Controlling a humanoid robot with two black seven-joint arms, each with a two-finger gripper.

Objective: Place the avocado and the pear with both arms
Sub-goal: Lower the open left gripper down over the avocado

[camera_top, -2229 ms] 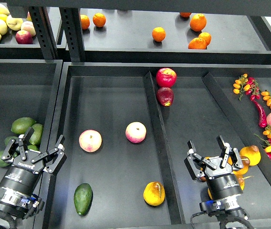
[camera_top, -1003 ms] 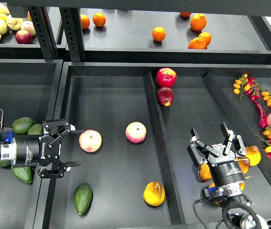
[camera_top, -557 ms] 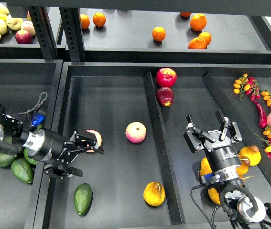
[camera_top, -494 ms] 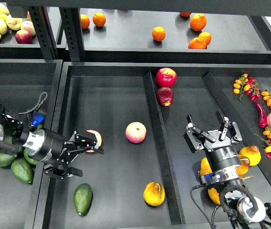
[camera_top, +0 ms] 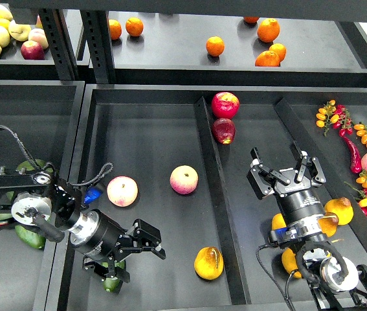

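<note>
L claw point(camera_top: 138, 249) sits low over the dark tray surface point(camera_top: 151, 149), fingers spread wide, nothing held. The avocado point(camera_top: 112, 283) lies right under/behind the L wrist, mostly hidden; only a dark green sliver shows at its near end. Can't tell whether a finger touches it yet.

R claw point(camera_top: 287, 173) hovers in the next compartment to the right, fingers also wide, empty. The pear point(camera_top: 208, 262) (yellow-orange w/ reddish blush) rests near the front of the middle compartment, just left of the divider point(camera_top: 212, 188), well apart from the R claw and on the other side of that divider.

Judgement: step in hand is the L-arm grasp of the avocado; pear pickup not yet started.

To do it well:
- Centre the open fingers across the avocado's short axis, not its length; egg shape will squirt out otherwise.
- Get low enough that the pads meet the widest part; matte skin should grip OK.
- Close slowly, check fruit doesn't roll toward the tray wall.
- Keep clear of the two pink-cream round fruits point(camera_top: 122, 191) further back (near, not touching).
- R arm needs to cross the divider to reach the pear; mind the orange fruits point(camera_top: 329, 217) crowding its wrist.
</note>
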